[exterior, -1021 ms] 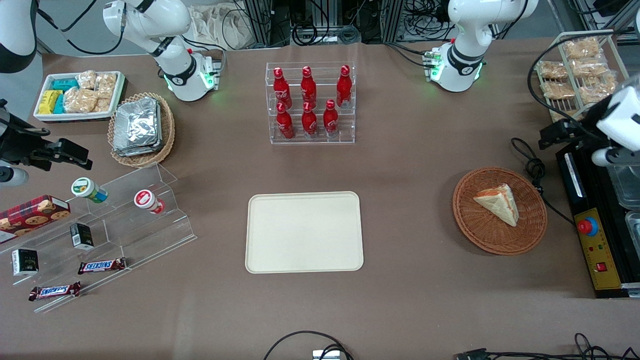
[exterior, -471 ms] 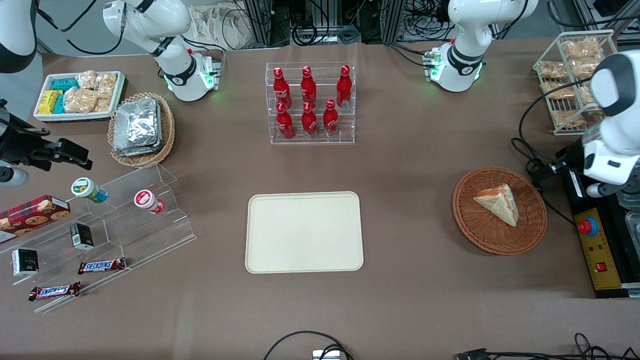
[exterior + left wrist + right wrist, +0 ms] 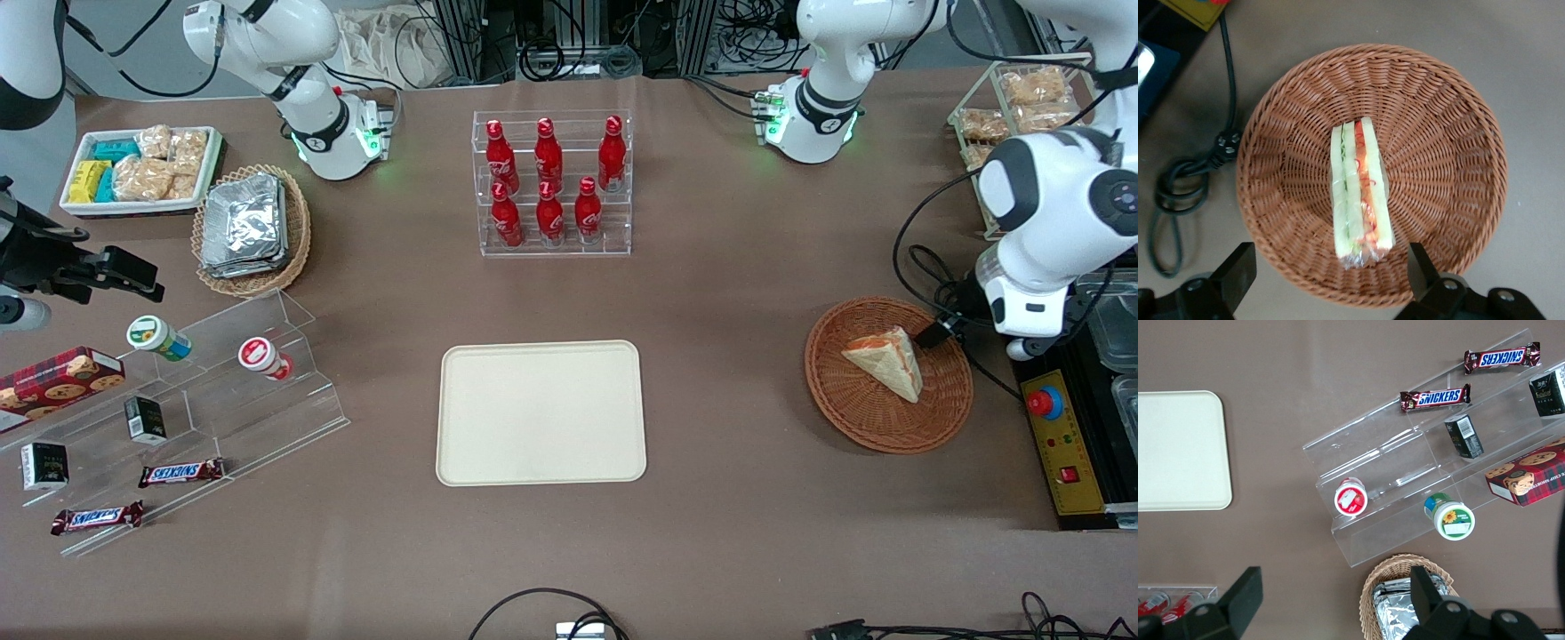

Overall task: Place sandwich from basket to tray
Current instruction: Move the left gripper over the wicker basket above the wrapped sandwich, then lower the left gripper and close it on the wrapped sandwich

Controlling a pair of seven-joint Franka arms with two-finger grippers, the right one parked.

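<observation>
Table [image 3: 729,533], brown cloth, carries the whole layout. The tray [image 3: 540,413] lies flat near the middle of it, nothing on it, well apart from the basket [image 3: 853,418], which sits toward the working arm's end. Left arm [image 3: 1053,213] reaches in over that end, its wrist hanging above the basket's edge. The basket [image 3: 1438,120] is shallow and woven, and the sandwich [image 3: 887,360] lies inside it, roughly central, a wedge standing on its edge with the filling edge turned up. In the wrist view the sandwich [image 3: 1360,193] shows as pale bread layers with a green and red-orange stripe, wrapped in clear film that gathers at one end. The gripper [image 3: 1328,277] hovers above the basket, fingers apart, one fingertip [image 3: 1238,267] and the other [image 3: 1421,263] straddling the wrapped end without contact. Step in hand, as judged: approach for the pick; sandwich not yet grasped, transfer not begun. Next move likely calls for a straight descent so that the fingers pass either side of the bread faces, clear of the wicker wall, then a light closure. The bread looks soft, and the film could slip. A black cable [image 3: 1178,187] lies coiled on the table beside the basket, outside the descent path.
</observation>
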